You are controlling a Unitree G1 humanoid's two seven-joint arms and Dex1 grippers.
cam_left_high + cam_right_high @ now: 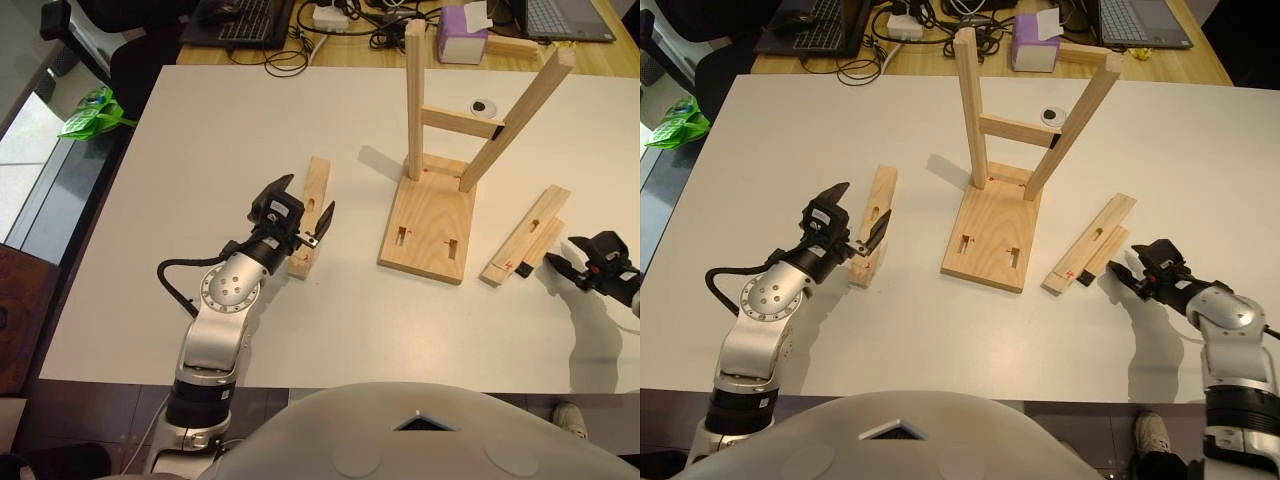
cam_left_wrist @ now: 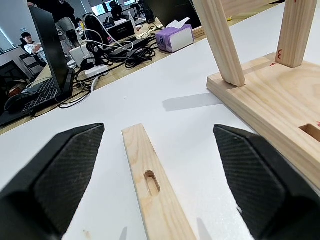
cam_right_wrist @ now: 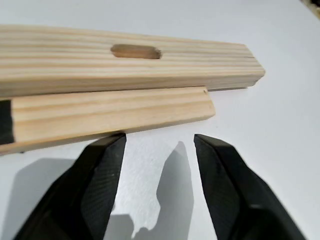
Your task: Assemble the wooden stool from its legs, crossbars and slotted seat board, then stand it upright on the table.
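The slotted seat board (image 1: 428, 222) lies flat mid-table. Two legs (image 1: 415, 95) stand in its far slots, joined by a crossbar (image 1: 460, 121); the two near slots are empty. A loose slotted leg (image 1: 316, 212) lies to the board's left. My left gripper (image 1: 305, 200) is open over that leg, a finger (image 2: 60, 175) on each side of the leg (image 2: 155, 195), not touching. To the board's right lie another slotted leg (image 1: 527, 232) and a short crossbar (image 3: 110, 112) side by side. My right gripper (image 1: 1120, 268) stands open just short of the crossbar's long right side.
A small round black-and-white object (image 1: 483, 106) lies on the table behind the standing legs. A purple tissue box (image 1: 460, 35), keyboards and cables crowd the desk beyond the far edge. A green bag (image 1: 90, 112) sits off the table's left side. Bare tabletop runs along the front.
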